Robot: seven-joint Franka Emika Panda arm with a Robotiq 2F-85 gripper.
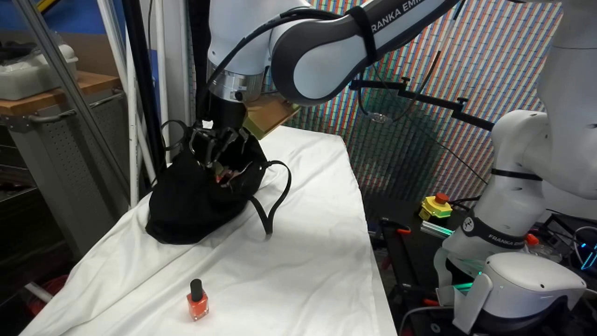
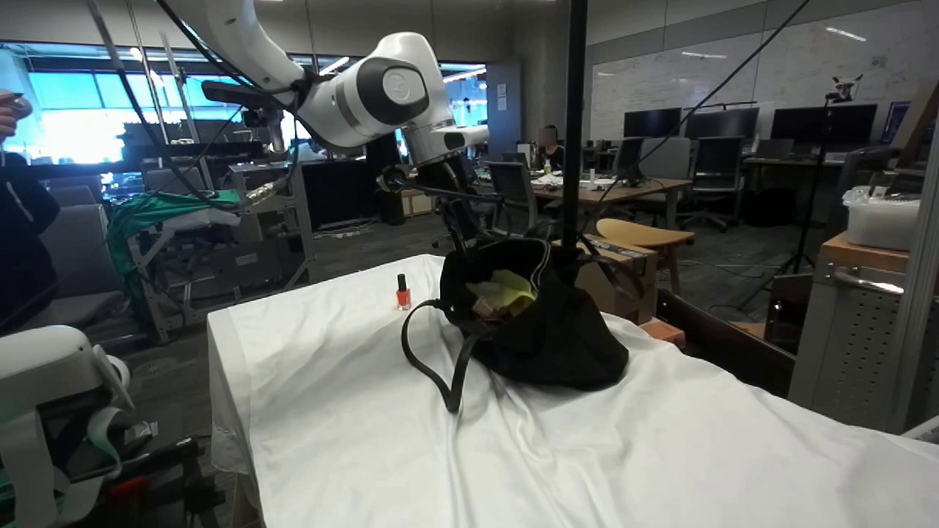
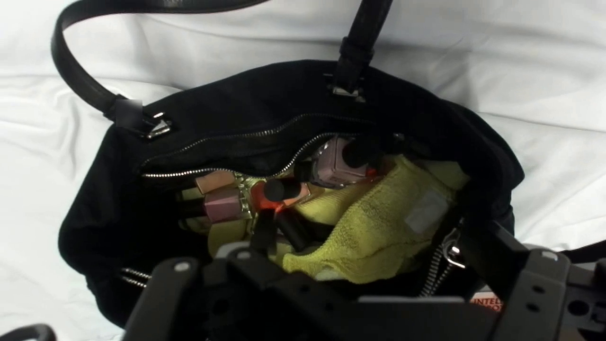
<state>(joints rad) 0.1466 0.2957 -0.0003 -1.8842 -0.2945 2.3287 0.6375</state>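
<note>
My gripper (image 1: 221, 147) points down at the mouth of a black handbag (image 1: 196, 210), which leans on a white-clothed table. In the wrist view its jaws stand wide apart over the bag's opening (image 3: 227, 94), with nothing held between them. Below them lies a crumpled yellow cloth (image 3: 374, 227) inside the bag. Beside it are several nail polish bottles, including a mauve one (image 3: 223, 205), a greyish-lilac one (image 3: 334, 163) and an orange-red one (image 3: 259, 195). Outside the bag, an orange-red nail polish bottle (image 1: 198, 305) with a black cap stands upright on the cloth.
Strap handles (image 1: 282, 198) of the bag loop out over the white tablecloth (image 1: 308, 261). A cardboard box (image 2: 616, 279) stands behind the bag. In an exterior view, poles (image 1: 133, 116) and a grey cabinet (image 1: 70, 144) flank the table, and the robot's base (image 1: 522, 289) is across its edge.
</note>
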